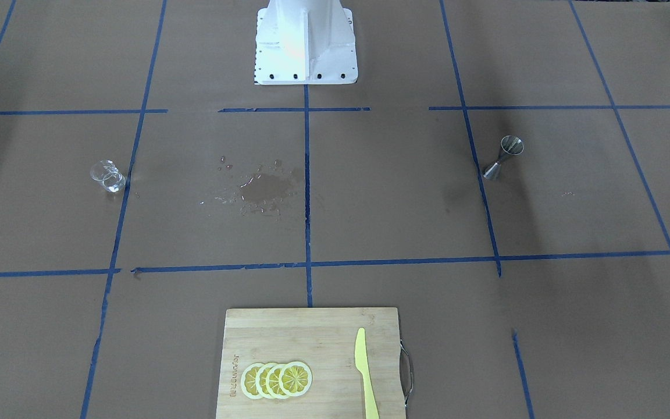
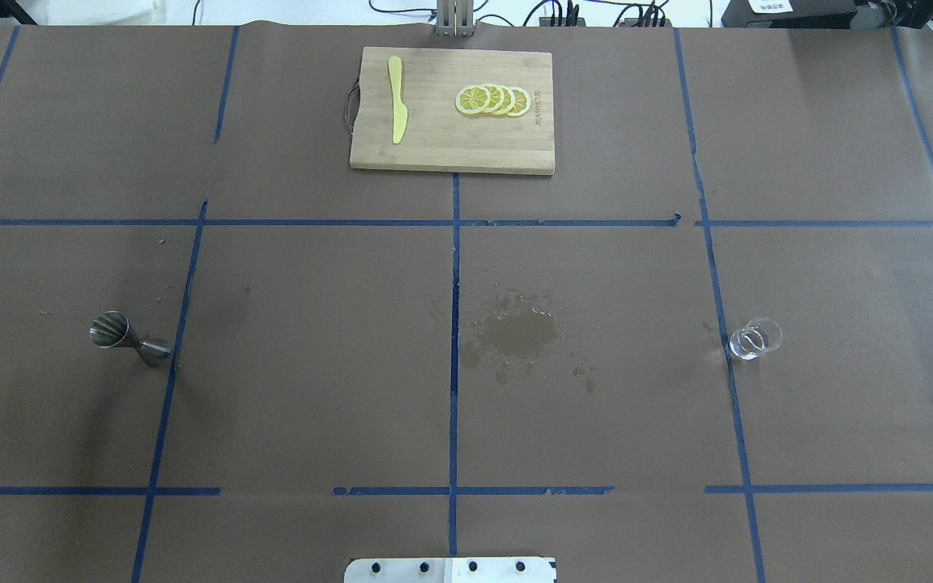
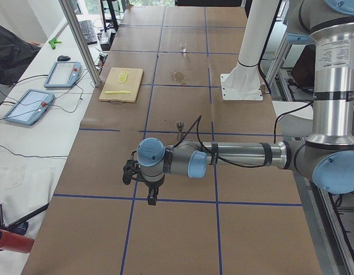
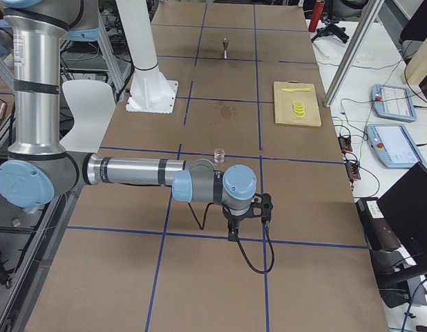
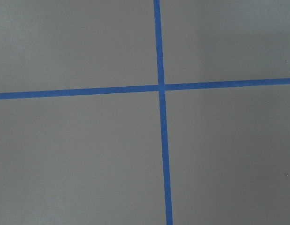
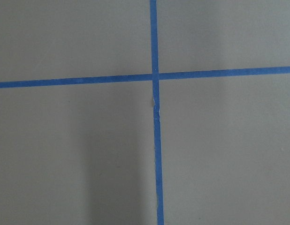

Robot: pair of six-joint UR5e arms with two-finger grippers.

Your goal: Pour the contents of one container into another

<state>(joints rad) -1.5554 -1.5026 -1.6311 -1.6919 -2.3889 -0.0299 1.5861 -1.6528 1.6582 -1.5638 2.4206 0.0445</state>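
The clear glass cup (image 2: 754,338) stands upright on the brown paper on the robot's right side, also seen in the front view (image 1: 108,176). The steel jigger (image 2: 130,340) stands upright on the robot's left side (image 1: 503,157). My left gripper (image 3: 149,197) shows only in the exterior left view, hanging above the paper well short of the jigger (image 3: 179,126). My right gripper (image 4: 232,234) shows only in the exterior right view, nearer than the glass (image 4: 218,156). I cannot tell whether either is open or shut. Both wrist views show only paper and blue tape.
A wet spill (image 2: 519,336) darkens the paper at the table's middle. A wooden cutting board (image 2: 434,150) at the far edge carries a yellow knife (image 2: 397,109) and several lemon slices (image 2: 492,100). The white robot base (image 1: 306,43) stands at the near edge.
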